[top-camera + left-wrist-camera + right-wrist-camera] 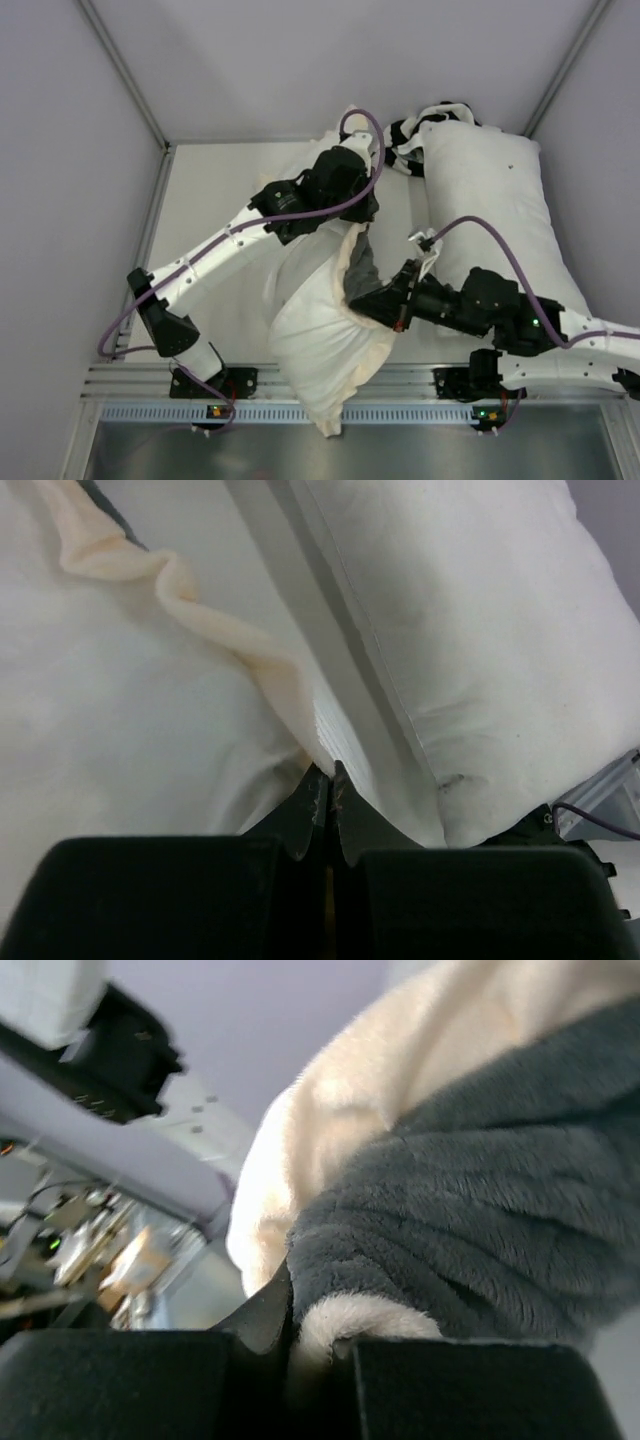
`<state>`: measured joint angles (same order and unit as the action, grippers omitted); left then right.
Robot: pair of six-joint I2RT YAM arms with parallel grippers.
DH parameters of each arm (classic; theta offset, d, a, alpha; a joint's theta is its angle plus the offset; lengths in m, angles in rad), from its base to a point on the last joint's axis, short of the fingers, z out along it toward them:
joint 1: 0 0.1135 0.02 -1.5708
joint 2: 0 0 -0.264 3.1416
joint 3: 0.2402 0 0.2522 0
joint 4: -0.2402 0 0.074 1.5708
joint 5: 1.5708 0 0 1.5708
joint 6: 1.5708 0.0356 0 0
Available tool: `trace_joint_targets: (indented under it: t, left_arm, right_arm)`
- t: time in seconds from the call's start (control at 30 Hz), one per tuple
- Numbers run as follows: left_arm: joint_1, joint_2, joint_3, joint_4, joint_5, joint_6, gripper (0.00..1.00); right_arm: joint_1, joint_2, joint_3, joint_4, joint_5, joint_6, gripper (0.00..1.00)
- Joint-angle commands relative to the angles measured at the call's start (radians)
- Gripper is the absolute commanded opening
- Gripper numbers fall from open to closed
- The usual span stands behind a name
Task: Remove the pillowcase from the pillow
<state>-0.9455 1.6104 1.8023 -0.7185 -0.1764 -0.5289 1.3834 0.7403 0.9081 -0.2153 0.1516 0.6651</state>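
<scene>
Left gripper (328,778) is closed tight on the cream edge of the pillowcase (305,330). The pillowcase's long axis slants from there to the near counter (220,200) edge. Right gripper (305,1335) pinches the pillowcase (362,272), bunched along its cream edge.

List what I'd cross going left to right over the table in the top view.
left arm → pillowcase → right gripper, shut on the pillowcase → long white pillow

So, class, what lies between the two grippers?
The pillowcase, grey face showing, spans between the left gripper and the right gripper, both shut on it; the top view shows this.
</scene>
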Motion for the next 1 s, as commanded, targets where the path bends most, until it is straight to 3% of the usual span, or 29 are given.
trace_joint_targets:
  t: [0.0, 0.1, 0.13, 0.2, 0.4, 0.43, 0.5, 0.67, 0.83, 0.97]
  left_arm:
    - [0.031, 0.049, 0.009, 0.063, 0.123, 0.001, 0.00]
    - [0.031, 0.074, -0.030, 0.067, 0.126, 0.001, 0.00]
    - [0.031, 0.072, -0.043, 0.067, 0.126, 0.001, 0.00]
    - [0.031, 0.054, -0.078, 0.065, 0.120, 0.003, 0.00]
    - [0.031, -0.062, -0.144, 0.062, 0.043, 0.017, 0.00]
    - [0.031, -0.082, -0.167, 0.062, 0.035, 0.017, 0.15]
    - [0.031, -0.139, -0.188, 0.063, 0.012, 0.014, 0.36]
    - [0.031, -0.262, -0.287, 0.060, 0.000, 0.001, 0.64]
    - [0.030, -0.365, -0.379, 0.060, 0.063, -0.035, 0.69]
    - [0.018, -0.380, -0.474, 0.060, 0.090, -0.065, 0.68]
  right_arm:
    - [-0.003, -0.135, -0.058, -0.307, 0.496, 0.114, 0.01]
    - [-0.003, -0.249, -0.141, -0.459, 0.565, 0.280, 0.41]
    - [-0.003, -0.272, -0.179, -0.485, 0.559, 0.298, 0.65]
    - [-0.003, -0.312, -0.202, -0.510, 0.543, 0.333, 0.98]
    - [-0.003, -0.254, -0.137, -0.613, 0.591, 0.347, 1.00]
    - [-0.003, -0.245, -0.100, -0.611, 0.598, 0.340, 1.00]
    - [-0.003, -0.214, -0.060, -0.608, 0.647, 0.353, 0.99]
    - [-0.003, -0.208, 0.066, -0.628, 0.750, 0.215, 0.99]
    - [-0.004, -0.233, 0.123, -0.659, 0.804, 0.229, 1.00]
    - [-0.004, -0.136, 0.117, -0.657, 0.754, 0.229, 0.99]
